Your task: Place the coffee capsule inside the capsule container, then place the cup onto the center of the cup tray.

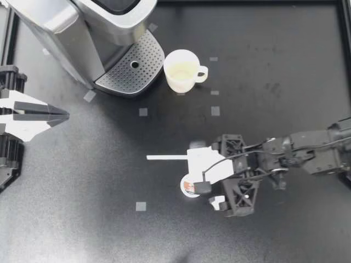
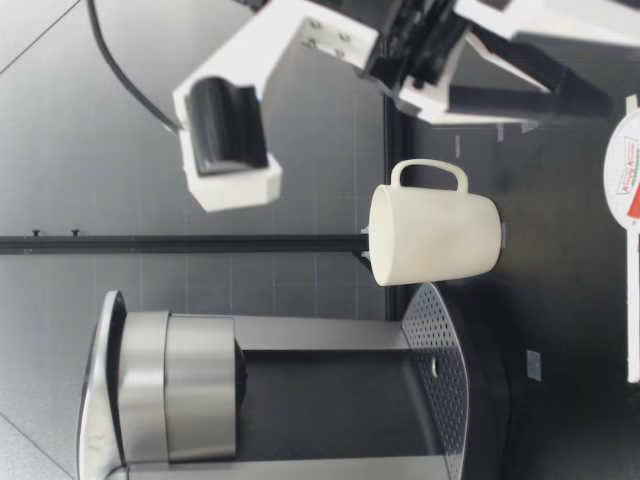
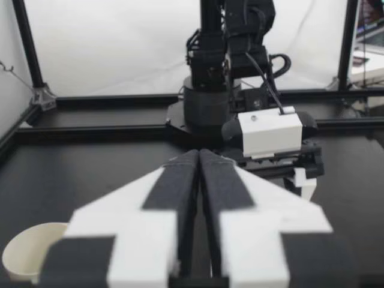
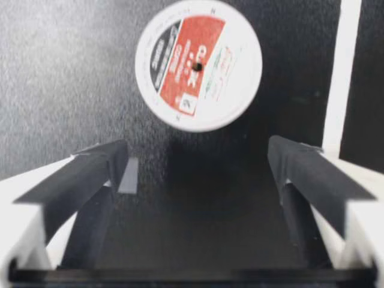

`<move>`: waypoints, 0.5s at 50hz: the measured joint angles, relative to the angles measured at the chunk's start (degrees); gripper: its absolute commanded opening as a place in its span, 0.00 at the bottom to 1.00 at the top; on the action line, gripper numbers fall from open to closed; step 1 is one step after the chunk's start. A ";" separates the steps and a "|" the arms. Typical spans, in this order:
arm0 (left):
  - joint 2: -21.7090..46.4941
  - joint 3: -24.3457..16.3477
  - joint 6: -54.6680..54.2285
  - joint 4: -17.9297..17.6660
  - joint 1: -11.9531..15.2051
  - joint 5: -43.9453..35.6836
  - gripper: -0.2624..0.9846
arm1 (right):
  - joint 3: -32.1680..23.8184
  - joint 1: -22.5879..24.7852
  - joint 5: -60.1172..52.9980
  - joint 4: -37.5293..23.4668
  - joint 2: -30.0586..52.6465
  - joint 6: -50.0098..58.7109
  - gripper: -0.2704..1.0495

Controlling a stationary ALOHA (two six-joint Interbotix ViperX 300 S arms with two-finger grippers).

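My right tool (image 1: 203, 178) is nearest. Its black-padded fingers (image 4: 90, 174) stand wide apart and hold nothing, and it hangs above the black counter (image 1: 274, 55) rather than resting on it. Just ahead of the fingertips lies the round white coffee capsule with a red-and-white foil lid (image 4: 198, 65). It sits lid up on the counter, lined up with the gap between the fingers but not yet inside it, beside a thin white strip of tape (image 4: 342, 72).

The step in hand, as I judge it, is picking up that capsule. To do it well I would move forward and down together until the pads sit on either side of the capsule's wall, below the lid's rim. I would keep the gap centred as it is and close gently. The body looks thin and light, so a skewed or hard pinch could tip it or send it sliding away.

Farther off stands the cream ceramic cup with a side handle (image 1: 182, 70). It is upright, just beside the round perforated metal cup tray (image 1: 131, 68) of the silver coffee machine (image 1: 82, 27), not on it. I cannot make out where the capsule goes in the machine. My left tool (image 1: 64, 115) sits at the counter's left edge, fingers pressed together and empty.
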 measured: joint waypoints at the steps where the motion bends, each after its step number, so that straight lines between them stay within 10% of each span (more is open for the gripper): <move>1: 0.00 0.00 0.00 0.00 0.00 0.00 0.30 | -0.18 0.00 -0.09 0.00 0.18 -0.09 0.93; 25: 0.00 0.09 0.00 -0.09 0.00 0.00 0.30 | -4.22 0.09 -0.53 -0.88 3.87 -0.35 0.93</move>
